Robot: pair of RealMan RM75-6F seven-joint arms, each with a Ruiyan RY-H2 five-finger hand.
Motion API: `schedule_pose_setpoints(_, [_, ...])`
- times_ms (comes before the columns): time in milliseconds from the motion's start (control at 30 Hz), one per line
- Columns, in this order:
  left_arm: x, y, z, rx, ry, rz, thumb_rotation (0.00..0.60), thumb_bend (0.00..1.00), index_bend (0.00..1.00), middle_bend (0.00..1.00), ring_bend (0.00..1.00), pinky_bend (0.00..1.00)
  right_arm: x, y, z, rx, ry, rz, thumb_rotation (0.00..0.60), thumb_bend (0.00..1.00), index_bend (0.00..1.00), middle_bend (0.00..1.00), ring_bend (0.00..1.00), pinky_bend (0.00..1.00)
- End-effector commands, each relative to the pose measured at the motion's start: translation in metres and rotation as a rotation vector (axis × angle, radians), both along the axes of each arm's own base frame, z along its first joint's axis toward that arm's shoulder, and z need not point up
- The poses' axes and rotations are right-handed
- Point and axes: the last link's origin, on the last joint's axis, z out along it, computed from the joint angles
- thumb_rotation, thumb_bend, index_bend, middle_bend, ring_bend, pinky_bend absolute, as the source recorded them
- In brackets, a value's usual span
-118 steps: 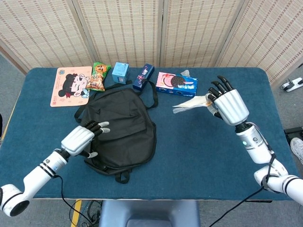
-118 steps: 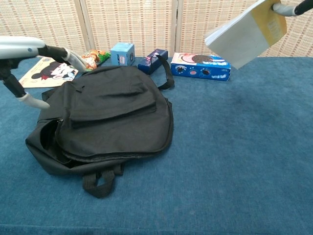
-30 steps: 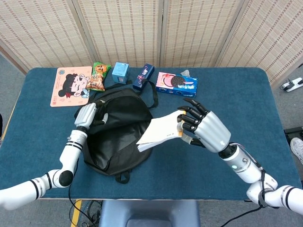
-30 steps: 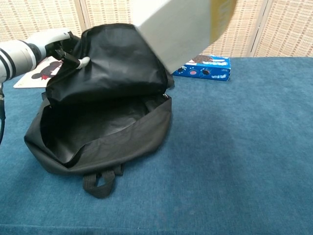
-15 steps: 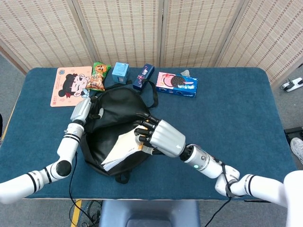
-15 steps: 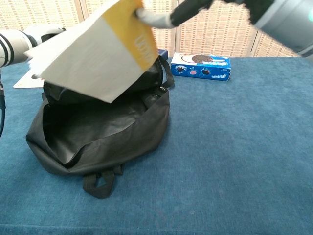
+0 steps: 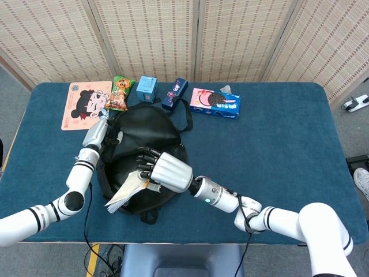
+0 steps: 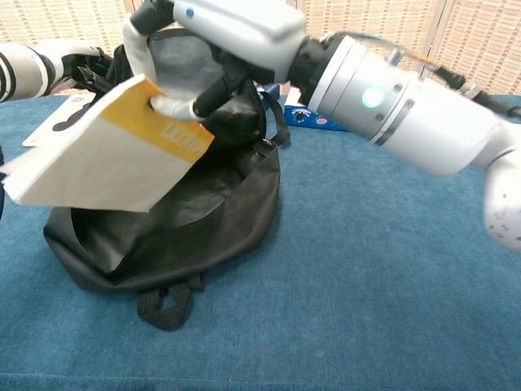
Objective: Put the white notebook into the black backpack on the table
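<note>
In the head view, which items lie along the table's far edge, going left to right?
Pink cartoon mat → green snack packet → small light-blue box → dark-blue narrow box → blue cookie box.

Head view is looking steeply down from above the near table edge, taking in the whole blue table (image 7: 277, 144) back to the wicker screen (image 7: 196, 34). Chest view is sitting lower, though well above the table, facing the same way but much closer. Both are sharing the black backpack (image 7: 144, 130) (image 8: 220, 212), the white notebook (image 7: 124, 193) (image 8: 106, 163), the right hand (image 7: 161, 170) (image 8: 220, 41) and the blue cookie box (image 7: 214, 103) (image 8: 313, 118).
</note>
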Motion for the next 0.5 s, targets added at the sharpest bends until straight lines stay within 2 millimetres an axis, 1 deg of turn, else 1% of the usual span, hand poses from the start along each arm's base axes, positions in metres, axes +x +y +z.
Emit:
schedule_pose_setpoints(33, [-0.002, 0.0, 0.002, -0.003, 0.001, 0.006, 0.6, 0.54, 0.71, 0.32, 0.27, 0.15, -0.004, 0.001, -0.02, 0.017, 0.039, 0.011, 0.6, 0.55, 0.67, 0.49, 0.27, 0.15])
schedule_pose_setpoints(100, [-0.003, -0.001, 0.004, -0.006, 0.005, 0.012, 0.6, 0.54, 0.71, 0.32, 0.27, 0.15, -0.01, 0.0, -0.027, 0.037, 0.058, -0.008, 0.6, 0.55, 0.67, 0.49, 0.28, 0.15])
schedule_pose_setpoints(167, [-0.005, -0.002, 0.006, -0.01, 0.007, 0.018, 0.6, 0.54, 0.71, 0.32, 0.27, 0.15, -0.017, -0.005, -0.032, 0.021, 0.102, -0.018, 0.6, 0.55, 0.67, 0.49, 0.28, 0.15])
schedule_pose_setpoints(367, [-0.007, -0.005, 0.009, -0.02, 0.009, 0.023, 0.6, 0.54, 0.71, 0.32, 0.27, 0.15, -0.034, -0.016, -0.042, -0.025, 0.215, -0.041, 0.6, 0.54, 0.67, 0.49, 0.28, 0.15])
schedule_pose_setpoints(500, [-0.006, -0.006, 0.01, -0.028, 0.007, 0.022, 0.6, 0.54, 0.71, 0.32, 0.27, 0.15, -0.039, -0.02, -0.047, -0.046, 0.262, -0.057, 0.6, 0.53, 0.67, 0.49, 0.28, 0.15])
